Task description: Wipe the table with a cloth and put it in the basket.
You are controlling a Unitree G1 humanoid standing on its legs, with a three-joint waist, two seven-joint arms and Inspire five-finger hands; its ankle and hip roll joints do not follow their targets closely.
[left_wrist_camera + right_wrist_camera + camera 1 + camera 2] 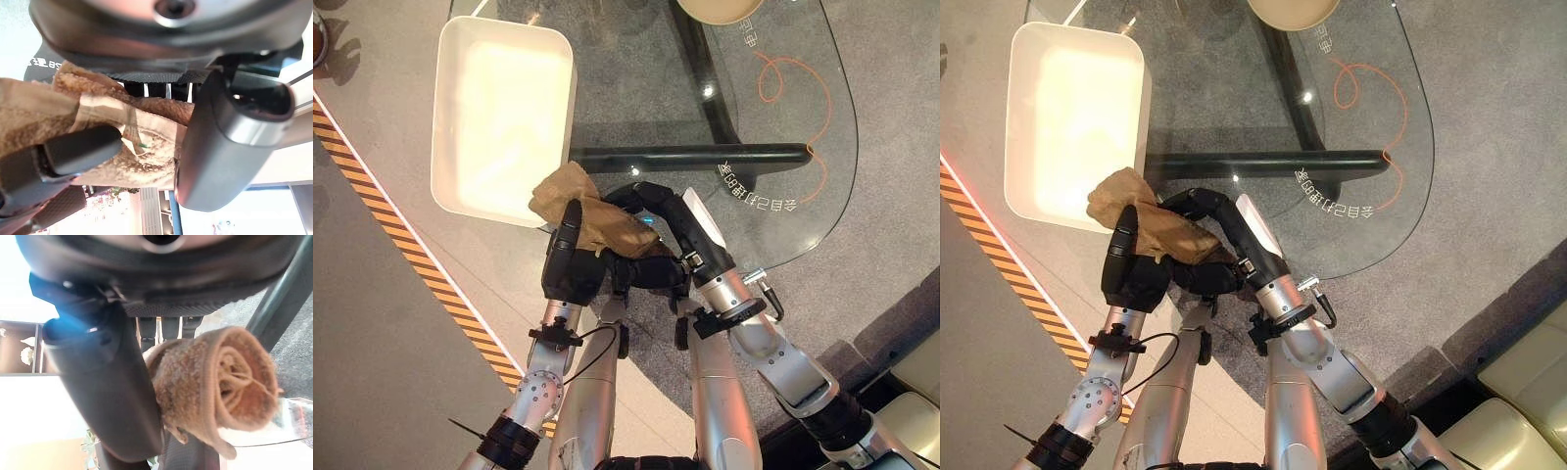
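Note:
A crumpled brown cloth (590,209) is held at the near edge of the glass table (783,127), just off the near corner of the white basket (440,117). My left hand (570,266) comes up from below with its thumb and fingers pinching the cloth (151,161). My right hand (658,213) arches over from the right, its fingers curled round the cloth's other side. In the right wrist view the cloth (220,377) shows as a rolled wad beside the thumb (107,382). One corner of the cloth reaches the basket's rim.
The basket (1013,117) stands on the table's left part. A tan bowl (720,10) sits at the far edge. An orange scribble (790,78) marks the glass, and a black bar (695,155) runs beneath it. Striped tape (411,255) crosses the floor at left.

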